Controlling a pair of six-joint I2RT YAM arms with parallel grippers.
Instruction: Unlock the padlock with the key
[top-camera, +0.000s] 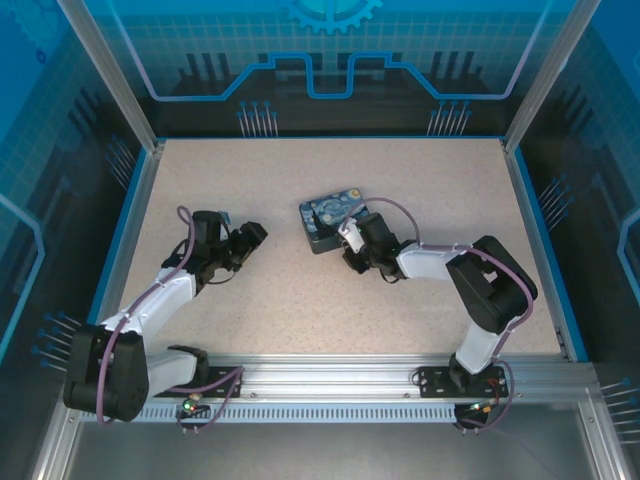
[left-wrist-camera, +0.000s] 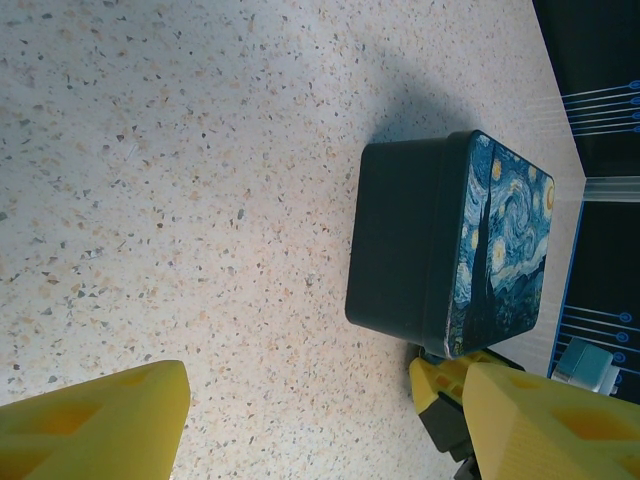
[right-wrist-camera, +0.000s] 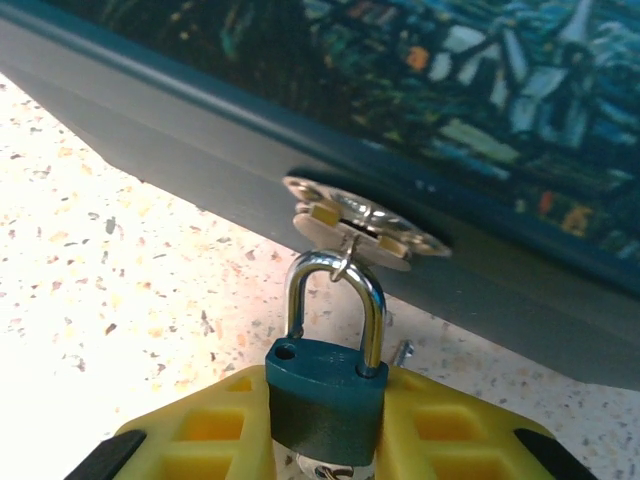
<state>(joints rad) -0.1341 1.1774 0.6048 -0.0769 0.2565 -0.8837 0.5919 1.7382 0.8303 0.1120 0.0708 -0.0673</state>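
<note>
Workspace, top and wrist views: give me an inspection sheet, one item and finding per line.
Surface: speckled table, carrying the painted box.
Job's things: padlock hangs by its shackle from the box's hasp; key cannot be made out.
Clutter: nothing seen.
Tools: left tool open, empty; right tool closed on the padlock body.
Cables: purple cables run along both arms.
Surroundings: blue printed panels, aluminium frame.
</note>
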